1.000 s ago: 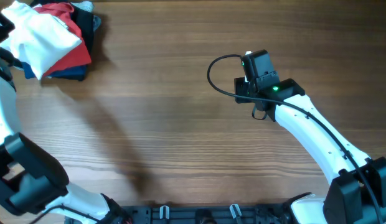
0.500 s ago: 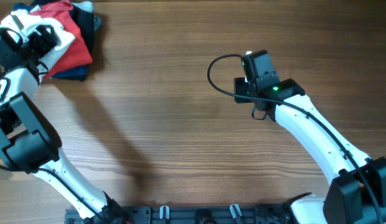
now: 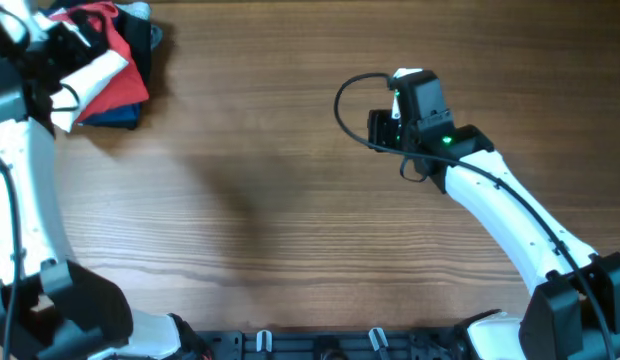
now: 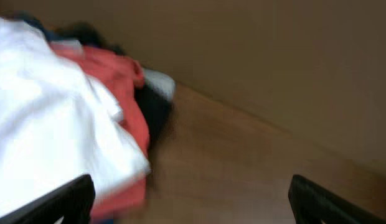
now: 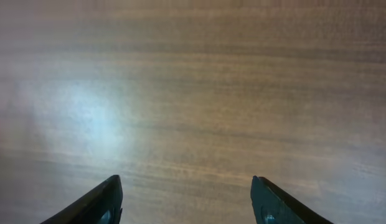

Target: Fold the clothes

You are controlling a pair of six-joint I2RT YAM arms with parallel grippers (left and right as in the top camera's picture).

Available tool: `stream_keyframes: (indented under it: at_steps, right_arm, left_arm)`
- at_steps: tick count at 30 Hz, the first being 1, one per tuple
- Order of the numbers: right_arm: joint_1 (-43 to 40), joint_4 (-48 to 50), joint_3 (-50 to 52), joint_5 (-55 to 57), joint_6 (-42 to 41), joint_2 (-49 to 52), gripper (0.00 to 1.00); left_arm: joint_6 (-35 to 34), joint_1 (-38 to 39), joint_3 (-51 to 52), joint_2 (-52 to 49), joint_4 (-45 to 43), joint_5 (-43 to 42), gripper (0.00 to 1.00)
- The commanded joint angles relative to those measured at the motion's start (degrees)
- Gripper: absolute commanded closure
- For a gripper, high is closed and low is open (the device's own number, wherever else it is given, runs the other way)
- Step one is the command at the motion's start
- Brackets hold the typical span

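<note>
The white T-shirt [image 3: 88,80] lies crumpled on a pile at the table's far left corner. It fills the left of the left wrist view [image 4: 43,124]; its lettering and tag are hidden. My left gripper [image 3: 32,45] hovers at the pile's left edge, open and empty [image 4: 190,208], with the white cloth beside its left finger. My right gripper [image 3: 402,85] is over bare wood right of centre, open and empty [image 5: 188,199].
Under the white T-shirt lie a red T-shirt [image 3: 120,60] [image 4: 118,87] and folded dark navy garments [image 3: 112,118] [image 4: 154,109]. The wooden table [image 3: 270,200] stretches between the pile and the right arm. A black cable loops by the right wrist [image 3: 342,115].
My left arm has swung over the pile and now stretches along the left edge. The white T-shirt shows less. My right gripper has moved slightly up.
</note>
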State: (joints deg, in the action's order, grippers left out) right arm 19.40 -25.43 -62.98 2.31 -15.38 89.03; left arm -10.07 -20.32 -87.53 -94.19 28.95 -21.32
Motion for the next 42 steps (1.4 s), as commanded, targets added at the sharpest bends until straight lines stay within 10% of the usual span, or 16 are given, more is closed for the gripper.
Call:
stream_keyframes:
  at_steps: [1,12,22,35,42]
  right_arm:
    - [-6.3,1.5,-5.8,-5.9,2.0,0.2,0.24]
    - [-22.3,-10.2,-7.8,-9.2,3.4,-16.5,0.0]
    - [-22.3,-10.6,17.1,-5.1,2.8,-54.0,0.0]
    - [-22.3,-25.9,18.1,-6.1,-5.5,-51.5,0.0]
    - [-22.1,3.1,33.6,-12.9,4.9,-65.1,0.0]
  left_arm:
    - [2.8,8.3,0.7,0.8,6.6,10.9,0.0]
    - [5.7,17.6,1.3,8.7,39.1,15.0,0.0]
    - [4.5,19.8,28.3,43.2,13.7,14.8,0.0]
    - [4.5,19.8,28.4,42.1,16.5,14.8,0.0]
    - [4.5,19.8,28.4,41.9,16.5,14.8,0.0]
